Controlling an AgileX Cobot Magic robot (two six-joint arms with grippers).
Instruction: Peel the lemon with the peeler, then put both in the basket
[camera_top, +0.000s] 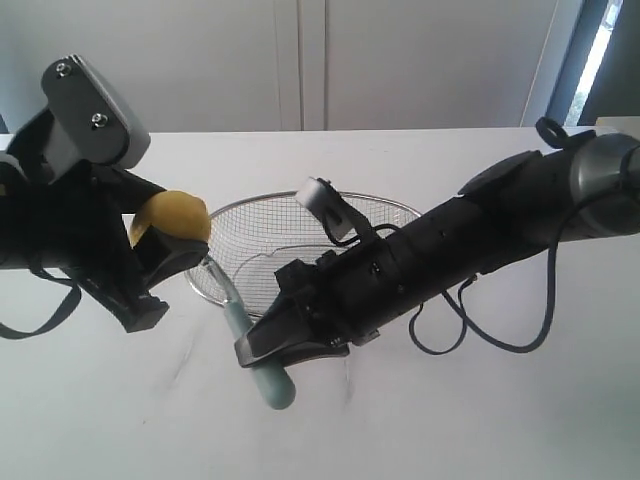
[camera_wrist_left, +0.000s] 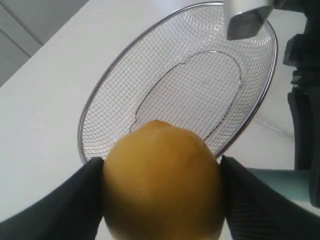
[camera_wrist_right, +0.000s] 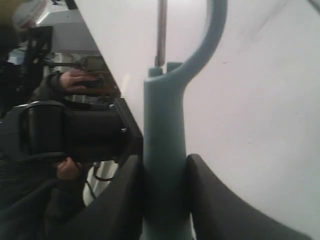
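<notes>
lemon (camera_top: 172, 218) clamped by left gripper (camera_wrist_left: 161, 170), held above counter (camera_top: 450, 420) toward left edge, just beside basket (camera_top: 250, 205) rim | peeler (camera_top: 272, 385) handle gripped by right gripper (camera_wrist_right: 165, 186), head raised just under lemon, contact unclear | basket set mid-counter, nearer far edge

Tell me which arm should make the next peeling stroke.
Right, likely. The right gripper is shut on the peeler, its blade end close to the lemon; the left gripper just clamps the lemon.
</notes>
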